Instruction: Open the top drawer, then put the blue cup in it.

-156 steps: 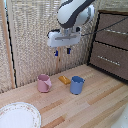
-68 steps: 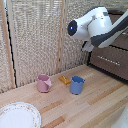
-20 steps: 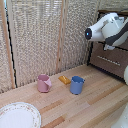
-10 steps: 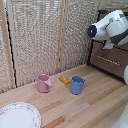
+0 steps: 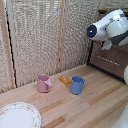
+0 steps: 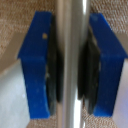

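In the wrist view my gripper (image 6: 70,65) is shut on the top drawer's silver bar handle (image 6: 70,20). The blue fingers (image 6: 36,65) sit on either side of the bar and their dark pads press against it. In the exterior view my white arm (image 5: 107,27) reaches to the dark brown dresser (image 5: 112,62) at that view's right and covers most of the top drawer's front. The blue cup (image 5: 76,85) stands upright on the wooden table (image 5: 95,107), well apart from the gripper.
A pink mug (image 5: 44,83) stands toward the exterior view's left of the blue cup, with a small orange object (image 5: 64,79) lying between them near the wicker screen (image 5: 40,40). A patterned plate (image 5: 19,115) lies at the near left. The lower drawer's handle (image 5: 107,58) shows below my arm.
Over the earlier frames the arm swung from above the mugs over to the dresser. In the last second it has barely shifted. The cups have not moved.
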